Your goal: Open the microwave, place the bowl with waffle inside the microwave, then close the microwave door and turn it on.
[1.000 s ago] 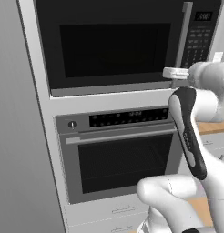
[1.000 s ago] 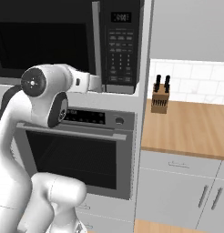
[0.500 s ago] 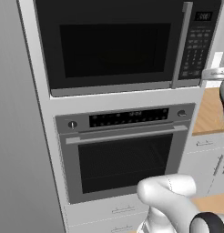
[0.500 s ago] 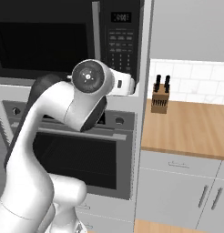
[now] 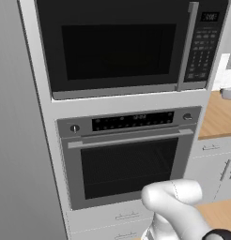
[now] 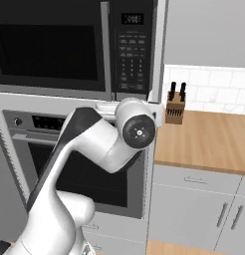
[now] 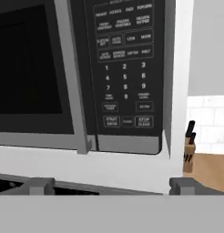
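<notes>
1. Wood-topped counter sits right of the white cabinet column, where the black microwave is stacked over a stainless oven.
2. Gripper is spread wide, empty, facing the keypad; the microwave door is closed.
3. Right base view adds a knife block (hand view catches it too).

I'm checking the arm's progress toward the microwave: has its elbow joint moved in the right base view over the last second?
Yes. The elbow joint has swung rightward across the oven, from the oven's left part to below the microwave keypad.
</notes>
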Available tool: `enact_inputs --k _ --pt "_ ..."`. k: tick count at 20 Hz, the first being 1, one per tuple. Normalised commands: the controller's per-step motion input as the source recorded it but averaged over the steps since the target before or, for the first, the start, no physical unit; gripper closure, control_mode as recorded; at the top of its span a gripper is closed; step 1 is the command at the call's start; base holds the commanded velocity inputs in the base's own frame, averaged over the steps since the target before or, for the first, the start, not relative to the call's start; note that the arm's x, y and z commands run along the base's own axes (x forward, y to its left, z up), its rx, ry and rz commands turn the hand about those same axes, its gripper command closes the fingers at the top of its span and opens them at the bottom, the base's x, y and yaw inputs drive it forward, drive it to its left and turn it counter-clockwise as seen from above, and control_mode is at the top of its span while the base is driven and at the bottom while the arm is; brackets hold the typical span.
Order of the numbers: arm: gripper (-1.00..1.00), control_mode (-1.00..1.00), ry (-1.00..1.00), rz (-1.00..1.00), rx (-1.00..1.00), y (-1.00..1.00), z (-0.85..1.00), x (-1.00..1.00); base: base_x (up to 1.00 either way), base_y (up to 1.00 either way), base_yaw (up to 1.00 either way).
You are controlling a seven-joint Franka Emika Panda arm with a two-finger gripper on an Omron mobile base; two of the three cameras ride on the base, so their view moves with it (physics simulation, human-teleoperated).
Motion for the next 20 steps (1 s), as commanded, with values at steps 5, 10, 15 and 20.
enact_inputs --k 5,10,15,20 --pt "-1.00 -1.00 -0.22 0.11 0.00 0.00 -0.26 0.28 0.00 0.00 0.00" --pt "-1.00 -1.00 -0.12 0.02 0.00 -0.15 0.00 0.33 0.00 0.00 0.00" --pt "-1.00 -1.00 -0.03 0.00 0.00 -0.22 0.00 0.20 0.00 0.00 0.00" --pt "-1.00 -1.00 0.00 -0.02 0.00 -0.08 0.00 0.13 0.00 0.00 0.00"
